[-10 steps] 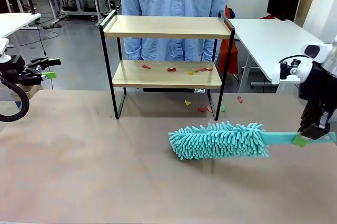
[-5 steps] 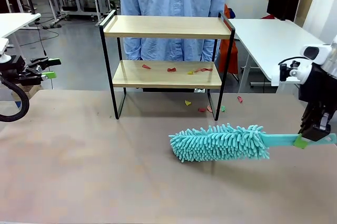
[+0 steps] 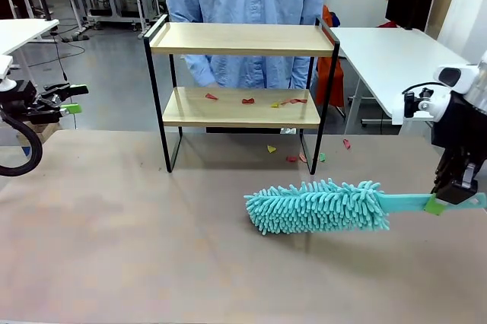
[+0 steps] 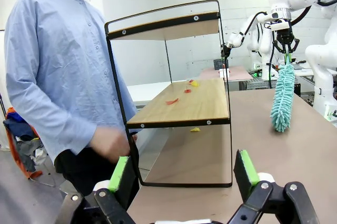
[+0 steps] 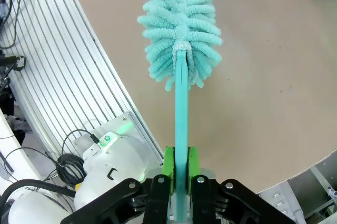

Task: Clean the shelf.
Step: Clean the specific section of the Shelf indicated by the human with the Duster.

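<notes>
The right fingers are shut tight on the thin handle of a fluffy blue-green duster. The duster sticks out sideways from them, low over the brown surface. The right wrist view shows the handle squeezed between the two green pads.

The left fingers are wide open and hold nothing. In their own view the shelf stands straight ahead of them, with a person's hand beside it. Little scraps lie on its lower board. The front view shows more scraps on the surface by the shelf's leg, well apart from both sets of fingers.
</notes>
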Robot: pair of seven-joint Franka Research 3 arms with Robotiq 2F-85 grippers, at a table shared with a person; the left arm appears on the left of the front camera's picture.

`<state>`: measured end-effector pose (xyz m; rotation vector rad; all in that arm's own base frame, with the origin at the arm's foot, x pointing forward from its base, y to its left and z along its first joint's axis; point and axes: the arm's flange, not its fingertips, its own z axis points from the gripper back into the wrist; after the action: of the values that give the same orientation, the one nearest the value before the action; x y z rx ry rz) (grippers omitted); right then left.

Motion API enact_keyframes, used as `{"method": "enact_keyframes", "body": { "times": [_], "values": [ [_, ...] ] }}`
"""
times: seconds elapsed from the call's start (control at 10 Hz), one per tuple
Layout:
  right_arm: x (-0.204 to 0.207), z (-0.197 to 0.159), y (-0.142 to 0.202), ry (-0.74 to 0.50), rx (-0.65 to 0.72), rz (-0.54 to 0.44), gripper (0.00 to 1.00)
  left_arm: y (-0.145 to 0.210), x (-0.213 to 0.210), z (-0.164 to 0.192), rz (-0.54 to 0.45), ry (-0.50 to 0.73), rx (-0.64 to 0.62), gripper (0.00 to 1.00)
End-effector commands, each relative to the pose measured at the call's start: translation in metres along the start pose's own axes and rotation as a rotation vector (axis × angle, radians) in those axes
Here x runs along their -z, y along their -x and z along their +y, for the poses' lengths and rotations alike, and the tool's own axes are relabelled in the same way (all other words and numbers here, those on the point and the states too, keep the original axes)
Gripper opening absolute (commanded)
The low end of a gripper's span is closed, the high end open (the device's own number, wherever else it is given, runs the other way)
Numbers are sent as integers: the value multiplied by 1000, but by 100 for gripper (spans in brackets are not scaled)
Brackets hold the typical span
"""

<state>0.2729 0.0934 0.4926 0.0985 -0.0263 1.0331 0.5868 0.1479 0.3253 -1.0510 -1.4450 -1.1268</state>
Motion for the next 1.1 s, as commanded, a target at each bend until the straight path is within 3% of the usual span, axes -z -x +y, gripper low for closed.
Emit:
{"method": "enact_keyframes", "body": {
  "times": [0.0, 1.0],
  "values": [
    [-2, 2, 0, 3, -1, 0, 13, -3, 1, -3, 4, 8, 9, 100],
    [-2, 2, 0, 3, -1, 0, 13, -3, 1, -3, 4, 8, 9, 100]
  ]
}}
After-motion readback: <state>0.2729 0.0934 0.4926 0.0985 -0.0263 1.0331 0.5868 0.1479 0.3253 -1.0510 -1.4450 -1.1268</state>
